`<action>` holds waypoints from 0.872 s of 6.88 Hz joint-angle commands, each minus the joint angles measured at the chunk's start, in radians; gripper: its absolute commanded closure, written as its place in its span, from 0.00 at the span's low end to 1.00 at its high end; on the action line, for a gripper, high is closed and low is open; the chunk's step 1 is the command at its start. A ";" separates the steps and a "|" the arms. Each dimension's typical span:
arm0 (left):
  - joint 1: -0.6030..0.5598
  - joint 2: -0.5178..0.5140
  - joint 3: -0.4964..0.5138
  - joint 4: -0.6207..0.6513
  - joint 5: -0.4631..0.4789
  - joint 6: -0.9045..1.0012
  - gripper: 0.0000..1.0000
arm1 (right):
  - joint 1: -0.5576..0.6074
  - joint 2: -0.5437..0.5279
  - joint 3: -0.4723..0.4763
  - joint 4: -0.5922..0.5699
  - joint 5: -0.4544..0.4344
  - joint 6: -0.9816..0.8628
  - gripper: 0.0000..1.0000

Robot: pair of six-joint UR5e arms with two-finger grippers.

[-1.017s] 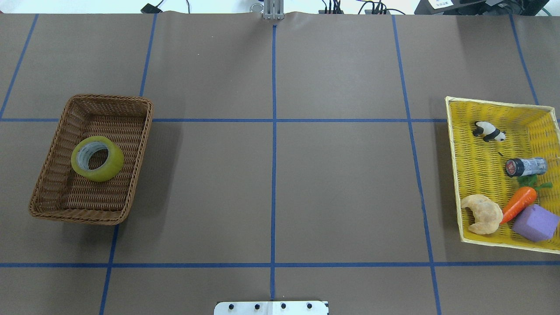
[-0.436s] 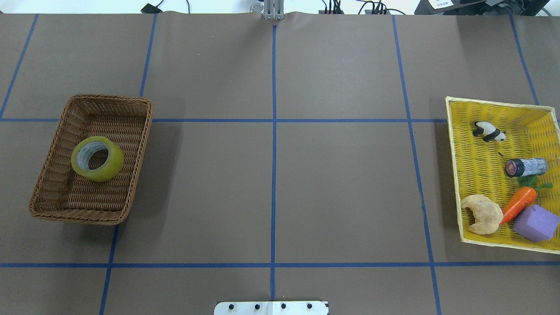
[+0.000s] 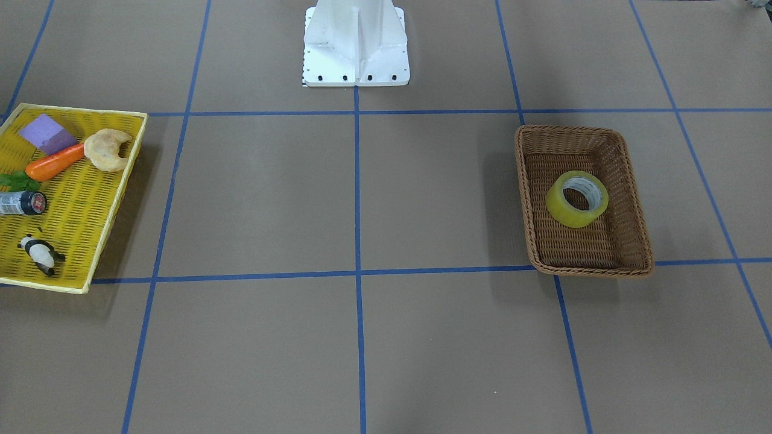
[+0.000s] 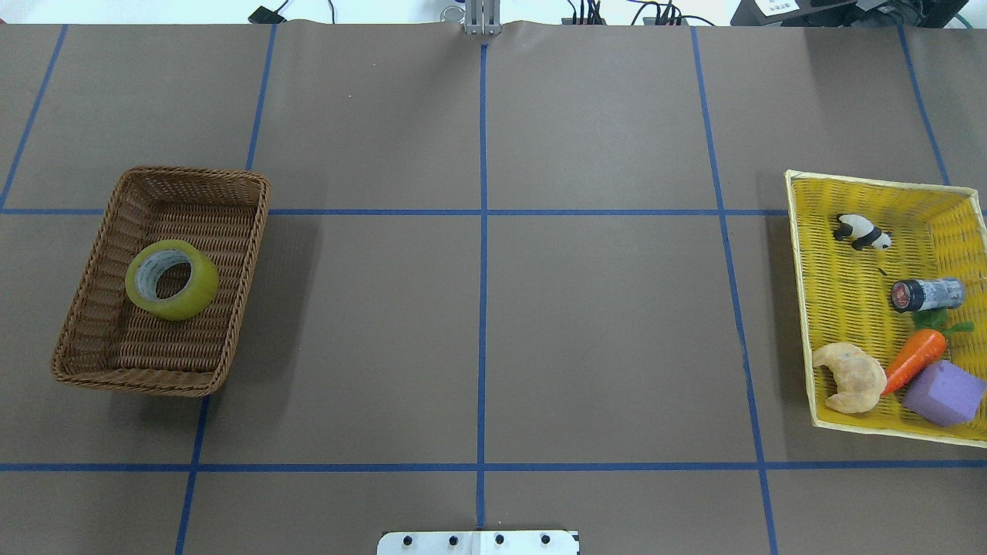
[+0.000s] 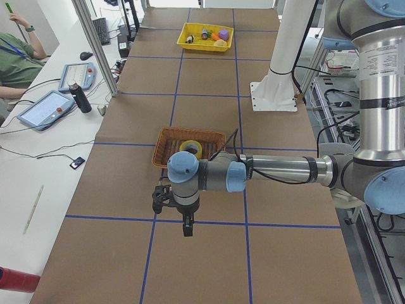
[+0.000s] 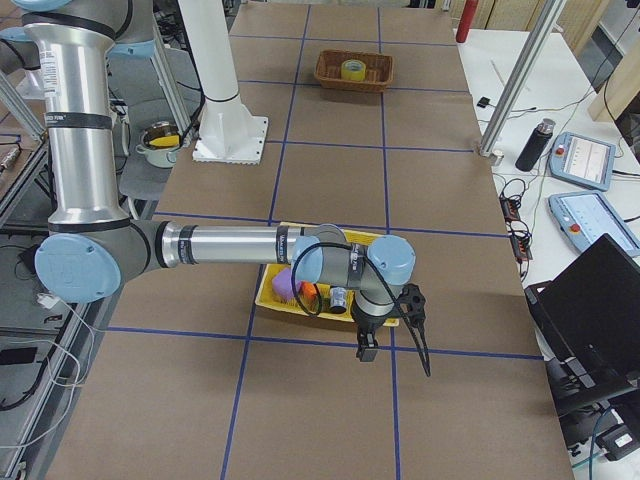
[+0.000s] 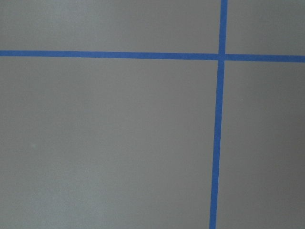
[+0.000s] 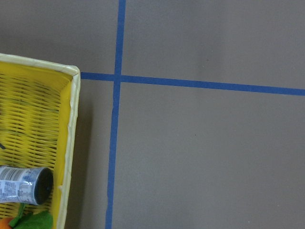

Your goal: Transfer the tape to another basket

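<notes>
The yellow tape roll point(image 4: 171, 279) lies flat inside the brown wicker basket point(image 4: 254, 231) on the table's left side; it also shows in the front view point(image 3: 577, 198), inside the basket point(image 3: 523, 181). In the exterior left view my left gripper point(image 5: 187, 225) hangs over bare table, on the near side of the basket point(image 5: 166, 149) and apart from it. In the exterior right view my right gripper point(image 6: 367, 350) hangs just past the yellow tray's near edge. I cannot tell whether either is open or shut. Neither gripper shows in the overhead or front views.
A yellow mesh tray point(image 4: 848, 308) on the right holds a toy panda point(image 4: 862, 231), a small bottle point(image 4: 925, 294), a carrot point(image 4: 914, 359), a croissant point(image 4: 852, 377) and a purple block point(image 4: 944, 393). A white post stands at the middle of the table's long edge. Blue tape lines grid the brown table.
</notes>
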 commanded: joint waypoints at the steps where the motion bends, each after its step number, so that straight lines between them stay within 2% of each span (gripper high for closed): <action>1: 0.002 -0.002 0.000 0.001 -0.002 0.000 0.02 | -0.031 0.017 0.013 0.002 0.004 0.059 0.00; 6: 0.003 -0.003 0.002 -0.001 -0.004 0.000 0.02 | -0.042 0.015 0.020 0.000 0.018 0.059 0.00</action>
